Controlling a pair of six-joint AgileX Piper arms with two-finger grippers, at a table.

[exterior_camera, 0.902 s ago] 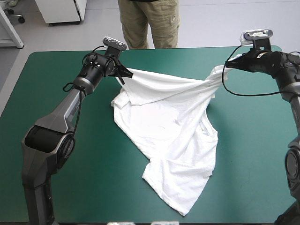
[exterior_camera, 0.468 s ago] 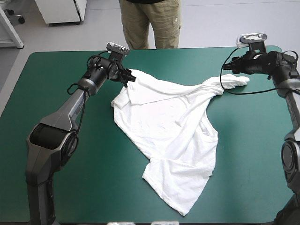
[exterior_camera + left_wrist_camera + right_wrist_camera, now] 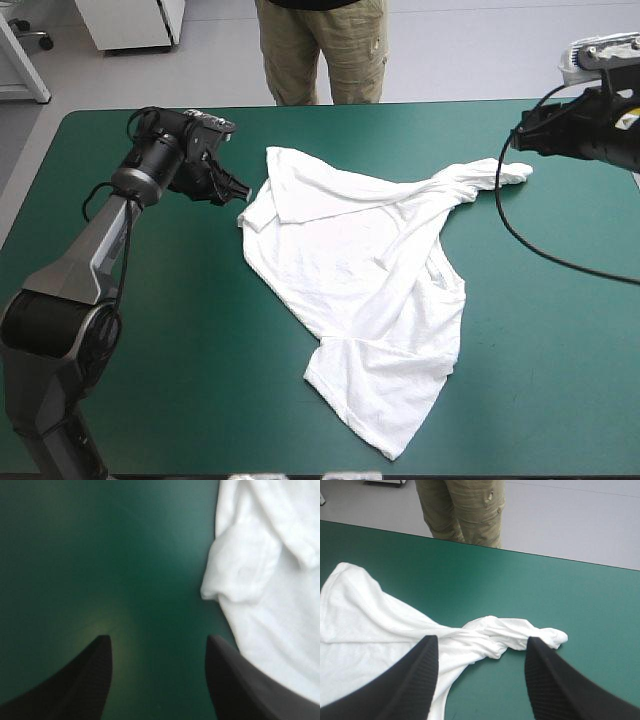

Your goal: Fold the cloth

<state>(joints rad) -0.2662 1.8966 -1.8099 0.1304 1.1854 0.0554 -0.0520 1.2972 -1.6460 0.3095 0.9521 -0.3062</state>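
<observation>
The white T-shirt (image 3: 370, 280) lies loosely spread on the teal-green cover, one end reaching toward the near edge. Its far right part is twisted into a rope ending in a knob (image 3: 512, 173). My left gripper (image 3: 232, 188) is open just left of the shirt's far left corner, holding nothing. In the left wrist view only cover shows between its fingers (image 3: 157, 645), with the T-shirt (image 3: 265, 580) beside one finger. My right gripper (image 3: 516, 140) is open, above and just beyond the twisted end. In the right wrist view that end (image 3: 540, 636) lies ahead of the gripper (image 3: 481, 647).
Bare teal-green cover (image 3: 150, 330) stretches left of the shirt, and more lies at the near right (image 3: 550, 360). The table's far edge (image 3: 400, 103) runs close behind both grippers.
Both grippers have opened and let go of the T-shirt, whose lifted far edge has dropped onto the table. The left arm has drawn back leftward, the right arm rightward.
</observation>
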